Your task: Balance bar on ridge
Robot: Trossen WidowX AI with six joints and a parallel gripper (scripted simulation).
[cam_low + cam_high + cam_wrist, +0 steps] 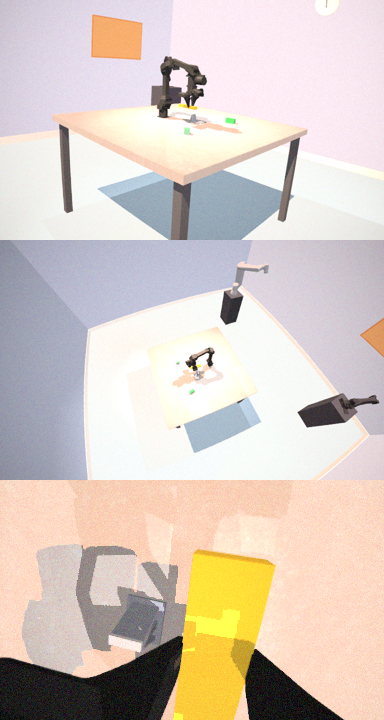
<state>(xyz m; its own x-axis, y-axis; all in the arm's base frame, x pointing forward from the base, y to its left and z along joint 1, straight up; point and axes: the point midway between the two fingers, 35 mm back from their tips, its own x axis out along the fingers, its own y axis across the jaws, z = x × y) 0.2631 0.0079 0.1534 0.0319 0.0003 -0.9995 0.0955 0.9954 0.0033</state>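
Note:
A yellow bar [199,366] [193,107] [225,590] is held in the air above the table [181,412] [135,141]. My gripper [195,368] [190,106] [215,650] is shut on the bar, with a black finger on each side of it. The bar looks roughly level in the exterior view. A small grey ridge [198,373] [193,117] [137,625] stands on the table, lower than the bar. In the wrist view the ridge is left of the bar, not under its visible part. The bar's near end is cut off in that view.
A small light green cube [177,362] [186,130] and a longer green block [192,391] [230,120] sit on the table, on different sides of the ridge. The arm's base [209,363] [162,113] stands on the table too. The arm's shadow falls around the ridge.

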